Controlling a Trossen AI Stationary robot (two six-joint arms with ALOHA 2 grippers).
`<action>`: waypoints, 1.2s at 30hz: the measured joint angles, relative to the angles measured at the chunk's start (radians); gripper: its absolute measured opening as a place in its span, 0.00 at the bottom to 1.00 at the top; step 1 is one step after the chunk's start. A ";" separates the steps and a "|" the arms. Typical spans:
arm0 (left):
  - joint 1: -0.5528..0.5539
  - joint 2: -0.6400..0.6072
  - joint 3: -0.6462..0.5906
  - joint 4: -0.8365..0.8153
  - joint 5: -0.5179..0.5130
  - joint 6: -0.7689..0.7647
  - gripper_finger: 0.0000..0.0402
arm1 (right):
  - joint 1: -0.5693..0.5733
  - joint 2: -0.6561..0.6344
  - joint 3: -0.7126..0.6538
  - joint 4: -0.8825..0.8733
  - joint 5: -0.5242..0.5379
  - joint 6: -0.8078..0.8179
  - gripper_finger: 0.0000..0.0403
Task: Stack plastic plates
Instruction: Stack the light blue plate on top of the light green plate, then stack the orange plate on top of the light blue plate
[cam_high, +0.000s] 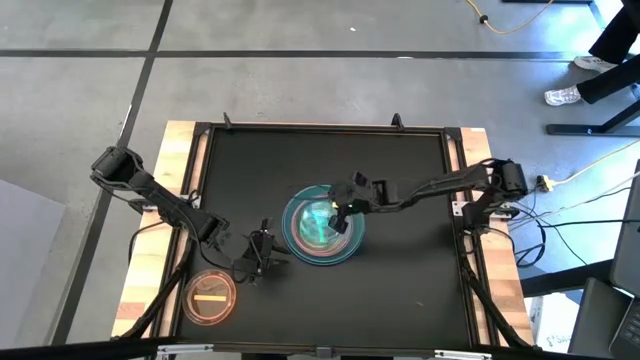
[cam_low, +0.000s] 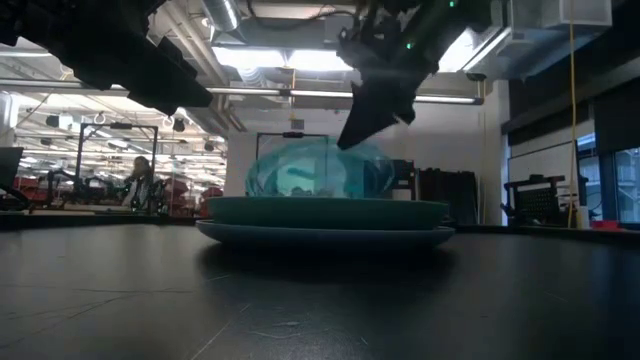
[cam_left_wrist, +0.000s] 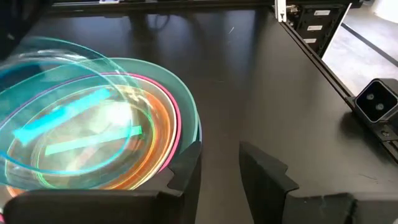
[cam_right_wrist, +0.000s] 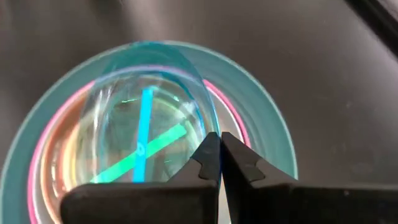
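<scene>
A stack of plates (cam_high: 320, 228) stands mid-table: a large teal plate (cam_right_wrist: 267, 137) at the bottom, with pink and orange rims and a green bar mark inside. My right gripper (cam_high: 340, 215) is over the stack and shut on a translucent cyan plate (cam_right_wrist: 149, 106), which also shows in the low view (cam_low: 320, 170). My left gripper (cam_left_wrist: 221, 168) is open and empty just left of the stack (cam_left_wrist: 180, 112). A translucent orange plate (cam_high: 210, 297) lies flat on the table at the near left. My right gripper pinches the cyan plate's rim (cam_right_wrist: 210, 127) between its two fingers, on the side toward the table's right. The fingers come slanting down from the right. The plate is tilted, its held side raised (cam_low: 350, 150); its lower part is hidden behind the teal plate's rim.
The black mat (cam_high: 400, 300) has a raised frame all round and wooden strips at the left and right. There is bare mat to the right of the stack and near the front edge.
</scene>
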 joint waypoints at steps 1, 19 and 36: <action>0.000 0.000 0.000 -0.001 0.000 0.000 0.25 | -0.004 0.010 -0.002 -0.002 -0.013 0.002 0.01; 0.000 0.000 0.000 0.008 0.008 -0.026 0.25 | -0.007 0.119 0.008 -0.021 -0.077 -0.047 0.16; 0.018 -0.011 0.095 -0.217 0.158 -0.048 0.25 | 0.389 -0.026 0.080 -0.204 0.226 -0.045 0.35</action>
